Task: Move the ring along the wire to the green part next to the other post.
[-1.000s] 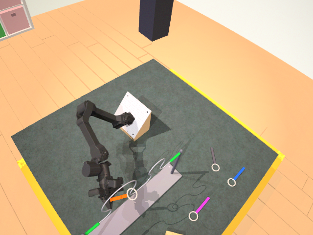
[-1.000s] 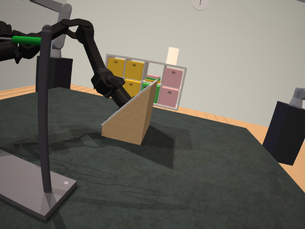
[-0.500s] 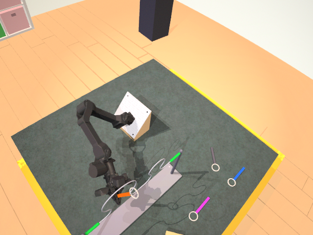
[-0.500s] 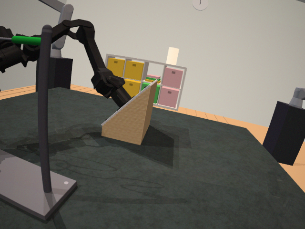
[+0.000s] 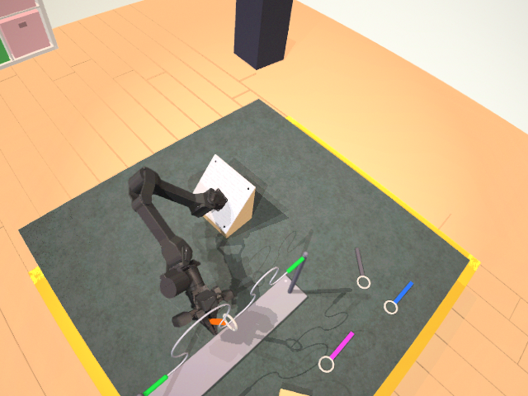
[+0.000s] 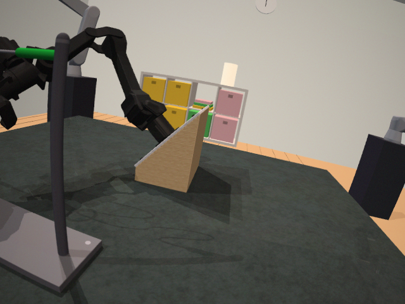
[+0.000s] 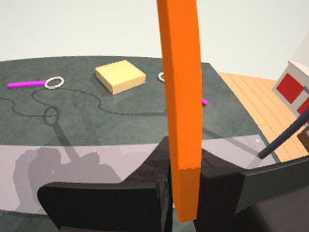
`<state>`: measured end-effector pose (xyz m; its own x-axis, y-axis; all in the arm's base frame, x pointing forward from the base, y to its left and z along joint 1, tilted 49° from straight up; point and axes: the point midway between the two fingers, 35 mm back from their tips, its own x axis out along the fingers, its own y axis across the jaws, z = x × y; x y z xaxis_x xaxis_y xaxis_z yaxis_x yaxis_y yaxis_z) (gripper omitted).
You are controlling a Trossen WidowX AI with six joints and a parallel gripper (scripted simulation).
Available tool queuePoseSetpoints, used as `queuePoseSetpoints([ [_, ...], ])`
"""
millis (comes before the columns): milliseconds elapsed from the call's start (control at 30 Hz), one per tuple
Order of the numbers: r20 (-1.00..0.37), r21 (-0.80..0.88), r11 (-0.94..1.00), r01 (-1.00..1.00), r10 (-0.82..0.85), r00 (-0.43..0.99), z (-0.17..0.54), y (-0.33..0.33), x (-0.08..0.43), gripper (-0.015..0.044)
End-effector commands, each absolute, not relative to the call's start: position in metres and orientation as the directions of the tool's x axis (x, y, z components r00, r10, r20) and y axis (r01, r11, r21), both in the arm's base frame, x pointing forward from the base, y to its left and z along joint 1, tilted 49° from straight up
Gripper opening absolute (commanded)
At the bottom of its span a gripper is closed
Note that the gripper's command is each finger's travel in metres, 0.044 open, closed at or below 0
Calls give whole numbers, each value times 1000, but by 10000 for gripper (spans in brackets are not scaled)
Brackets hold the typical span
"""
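Note:
My gripper [image 5: 212,322] [image 7: 172,142] is shut on the orange handle [image 5: 216,322] [image 7: 182,97]. The pale ring [image 5: 234,327] on its end is at the middle stretch of the grey wire [image 5: 176,367], seen tilted. The wire seems to pass through it; whether they touch I cannot tell. One green part [image 5: 295,264] [image 6: 34,53] is beside the dark post [image 5: 297,275] [image 6: 58,147] at the right end of the wire. The other green part [image 5: 156,385] is at the lower left in the top view. The ring and fingertips are hidden in the exterior view.
A grey base [image 5: 191,374] [image 6: 19,235] runs below the wire. A wedge block [image 5: 245,213] [image 6: 173,163] stands by the arm's mount. Loose magenta [image 5: 342,345], blue [image 5: 403,292] and grey [image 5: 360,261] handles with rings lie on the mat. A yellow block [image 7: 121,77] lies beyond the base.

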<state>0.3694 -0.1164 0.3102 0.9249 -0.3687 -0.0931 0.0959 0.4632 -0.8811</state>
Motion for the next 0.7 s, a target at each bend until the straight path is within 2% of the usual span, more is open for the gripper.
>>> queuePoseSetpoints([
  [0, -126, -849, 521, 86, -358, 925, 299, -109, 369, -150],
  [667, -179, -788, 612, 69, -334, 925, 273, -88, 368, -150],
])
